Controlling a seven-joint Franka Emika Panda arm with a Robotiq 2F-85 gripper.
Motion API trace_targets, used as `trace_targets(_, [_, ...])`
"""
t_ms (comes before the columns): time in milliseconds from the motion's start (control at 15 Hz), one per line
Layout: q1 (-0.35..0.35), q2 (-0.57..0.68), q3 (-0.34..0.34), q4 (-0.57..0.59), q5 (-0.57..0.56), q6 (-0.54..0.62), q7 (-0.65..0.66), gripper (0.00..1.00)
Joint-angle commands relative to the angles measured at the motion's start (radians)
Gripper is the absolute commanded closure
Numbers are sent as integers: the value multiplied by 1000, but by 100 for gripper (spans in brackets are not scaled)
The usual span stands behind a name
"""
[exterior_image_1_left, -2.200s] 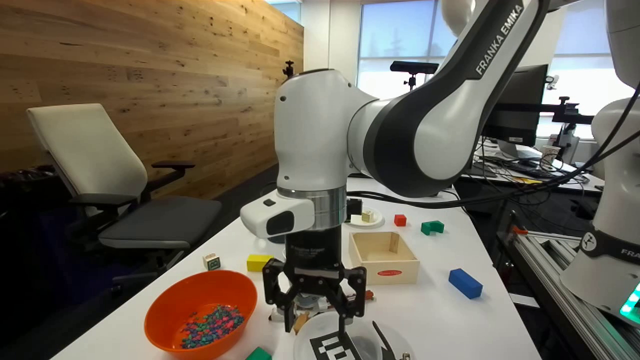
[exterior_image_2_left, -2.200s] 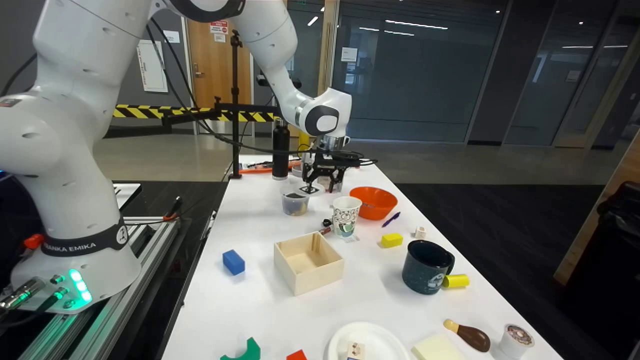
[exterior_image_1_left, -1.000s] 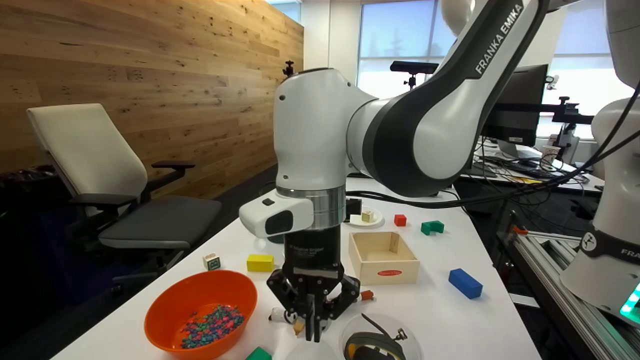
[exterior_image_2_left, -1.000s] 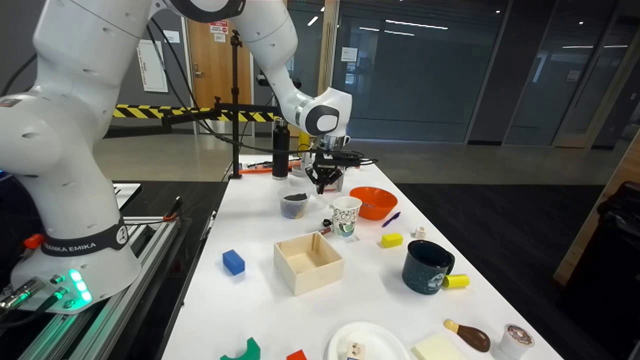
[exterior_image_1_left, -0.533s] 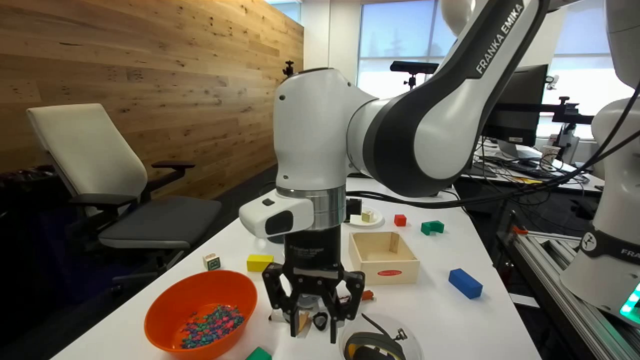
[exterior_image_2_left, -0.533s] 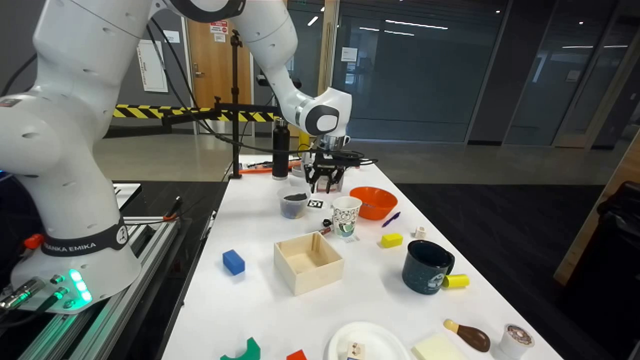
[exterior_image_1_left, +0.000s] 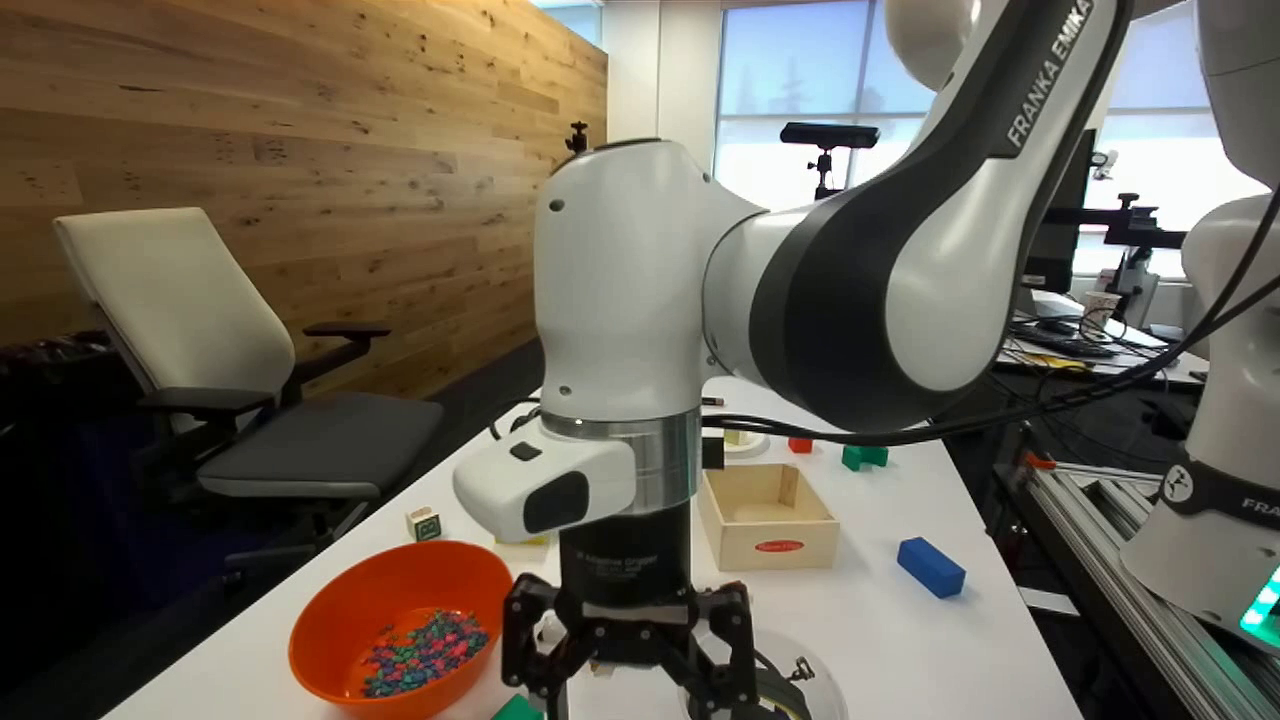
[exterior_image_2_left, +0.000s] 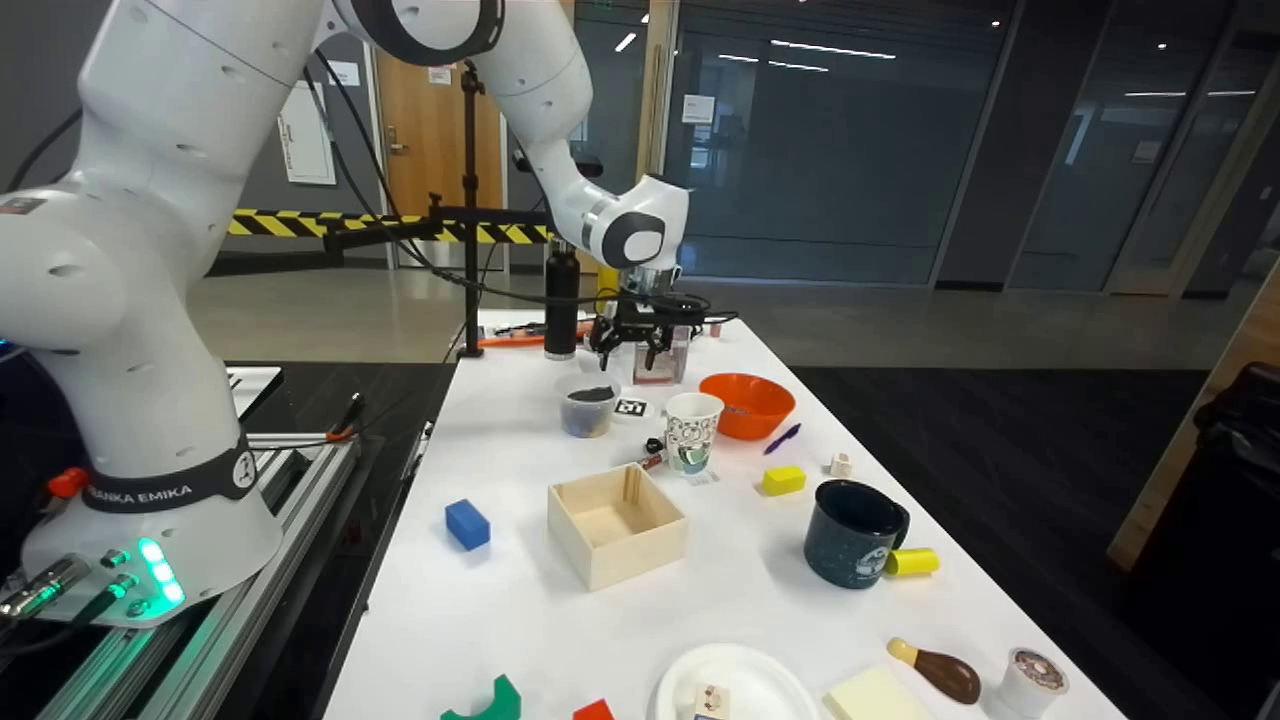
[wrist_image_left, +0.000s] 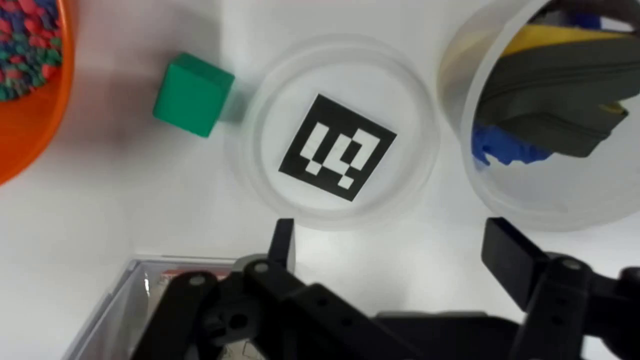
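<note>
Plastic lid (wrist_image_left: 337, 137) is now lying beside the tub (wrist_image_left: 562, 190), no longer over its rim, leaving it uncovered; the empty hand (wrist_image_left: 392, 244) is hovering nearby, spread wide.

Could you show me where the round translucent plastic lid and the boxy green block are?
Round translucent plastic lid (wrist_image_left: 340, 137): wrist view, on its patterned centre.
Boxy green block (wrist_image_left: 190, 101): wrist view, on its broad face.

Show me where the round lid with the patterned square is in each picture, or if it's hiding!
In an exterior view: the lid is near the middle, beside the clear tub.
In an exterior view with the orange bowl at lower left: no lid in sight.
In the wrist view: the lid is upper middle, right of the green block.
Shared landmark: the orange bowl, in all three.
</note>
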Motion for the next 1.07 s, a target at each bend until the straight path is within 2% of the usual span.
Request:
trace_targets(0, [16, 93, 32, 80, 17, 8, -69, 7])
trace_targets(267, [15, 165, 49, 128, 13, -2, -133, 7])
trace_targets(667, [3, 224, 40, 190, 10, -26, -218, 7])
trace_targets(1000, [9, 249, 18, 232, 4, -49, -227, 8])
